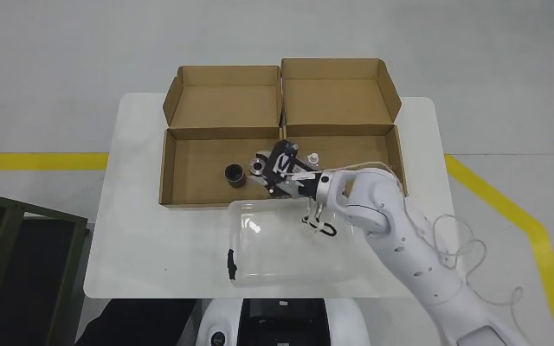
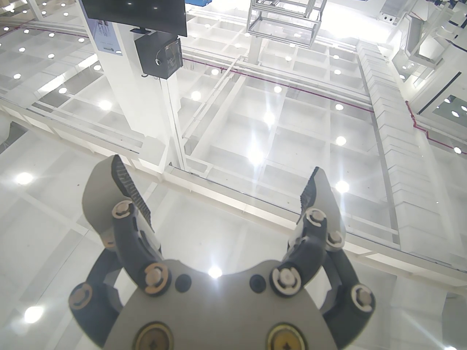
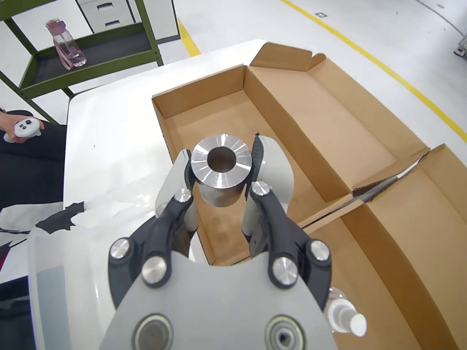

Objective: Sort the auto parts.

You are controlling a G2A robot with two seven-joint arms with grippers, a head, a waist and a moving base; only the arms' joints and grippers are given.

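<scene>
White surface (image 1: 138, 216) is shown bearing a cardboard box (image 3: 204, 118), above which a metal bushing (image 3: 221, 169) is clamped in the right gripper (image 3: 222, 163) jaws; the left gripper (image 2: 217, 176) jaws are spread empty. Placement seems in hand: lowering and release are called for.

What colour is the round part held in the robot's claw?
Shiny silver metal sleeve with a dark bore; the right wrist view shows it best.

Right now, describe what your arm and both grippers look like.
The left gripper and right gripper share grey metal base plates, black linkage bars with silver rivets, pale fingers, black ribbed pads. The right arm is glossy white, rounded, a thin pale cable alongside.
</scene>
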